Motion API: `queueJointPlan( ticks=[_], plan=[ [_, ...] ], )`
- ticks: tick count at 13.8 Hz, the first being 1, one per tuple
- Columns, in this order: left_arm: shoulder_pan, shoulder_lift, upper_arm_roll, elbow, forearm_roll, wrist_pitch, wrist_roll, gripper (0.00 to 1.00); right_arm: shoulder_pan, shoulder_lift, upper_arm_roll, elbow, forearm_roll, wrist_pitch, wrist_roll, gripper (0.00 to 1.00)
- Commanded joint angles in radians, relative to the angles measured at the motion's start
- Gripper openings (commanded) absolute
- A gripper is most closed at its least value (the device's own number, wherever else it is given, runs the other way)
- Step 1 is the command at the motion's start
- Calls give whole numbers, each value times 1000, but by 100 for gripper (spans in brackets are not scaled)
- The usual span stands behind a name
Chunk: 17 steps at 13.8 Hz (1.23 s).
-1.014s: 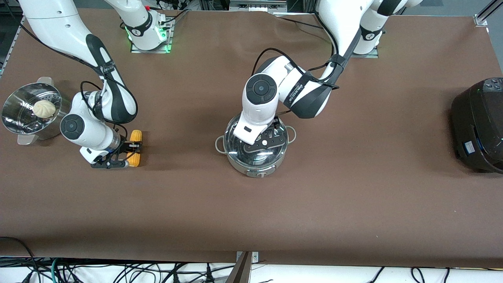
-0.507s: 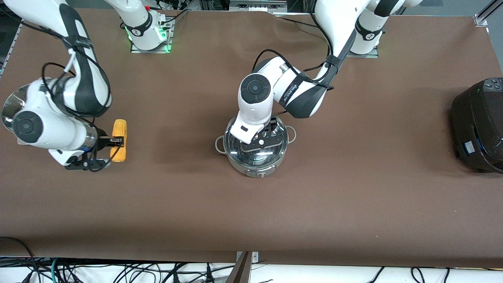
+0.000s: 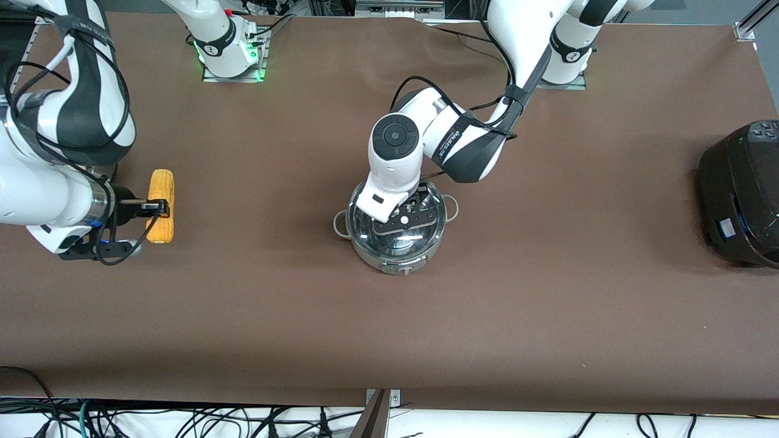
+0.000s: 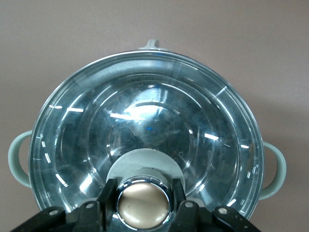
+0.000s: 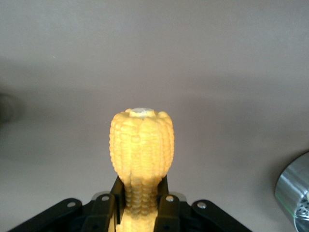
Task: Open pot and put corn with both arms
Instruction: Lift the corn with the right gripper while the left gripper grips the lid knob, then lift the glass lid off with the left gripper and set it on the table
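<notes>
The right gripper (image 3: 152, 205) is holding the corn (image 3: 160, 205) in its fingers (image 5: 166, 210), up over the desk (image 3: 548, 304) at the right arm's end. At the pot (image 3: 395, 226) mid-desk, the left gripper (image 4: 143, 205) is clamping the lid's knob (image 4: 143, 205), its fingers (image 4: 177, 193) at nine and three o'clock of it.

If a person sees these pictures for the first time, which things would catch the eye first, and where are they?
First the yellow corn, held up in the shut right claw over the table toward the right arm's end. Next the shiny steel pot in the middle of the table, where the left claw is shut on the gold knob of its glass lid. A large black cooker sits at the left arm's end.
</notes>
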Motion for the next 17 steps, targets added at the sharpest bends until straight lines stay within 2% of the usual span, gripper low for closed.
queueJointPlan(
  ticks=[1, 10, 13, 14, 17],
  plan=[
    [-14, 14, 12, 32, 37, -38, -10, 0, 29, 17, 4, 78, 13, -53, -3, 0],
    [3, -57, 7, 50, 17, -199, -7, 0, 92, 25, 7, 103, 23, -44, 44, 0],
    [87, -139, -4, 27, -6, -201, 66, 0, 109, 25, 9, 103, 28, -39, 73, 0],
    [120, -176, -5, -8, -18, -205, 114, 0, 118, 25, 9, 103, 28, -39, 85, 0],
    [261, -340, -36, -213, -18, -205, 282, 0, 155, 25, 39, 107, 29, -36, 186, 0]
  ],
)
